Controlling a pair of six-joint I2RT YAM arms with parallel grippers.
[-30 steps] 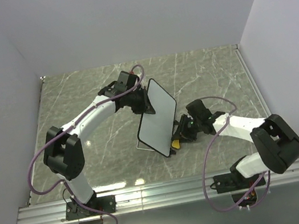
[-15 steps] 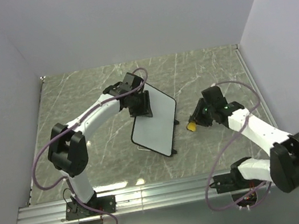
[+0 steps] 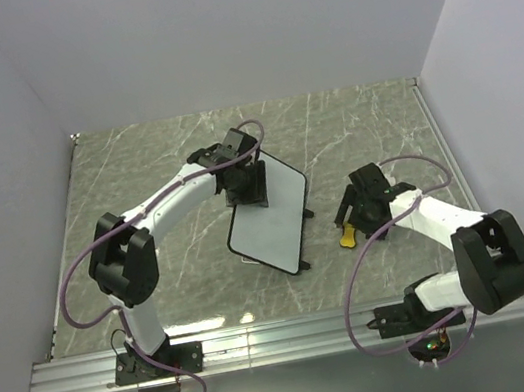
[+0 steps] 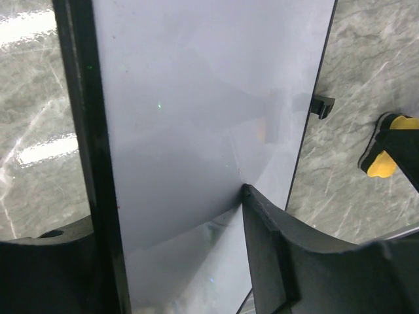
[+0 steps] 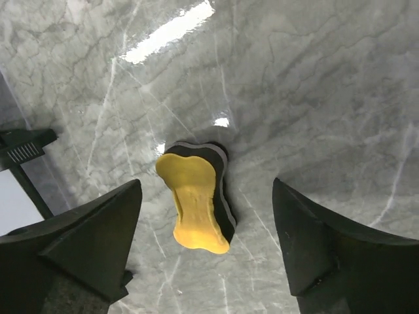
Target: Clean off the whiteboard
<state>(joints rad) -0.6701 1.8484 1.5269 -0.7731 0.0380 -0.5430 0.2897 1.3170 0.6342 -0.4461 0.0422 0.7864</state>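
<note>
Left fingers (image 4: 288, 261) opening at the far edge of the whiteboard (image 3: 271, 220), right fingers (image 5: 78, 229) spread wide above the yellow eraser (image 5: 196, 203) lying flat on the marble surface (image 3: 157, 174).

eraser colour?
Yellow top on a black base. The eraser shows best in the right wrist view.

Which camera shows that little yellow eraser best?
The right wrist view: the eraser sits mid-picture, whole bone shape visible on the table. The top view shows only a small yellow speck; the left wrist view catches just one end at its edge.
</note>
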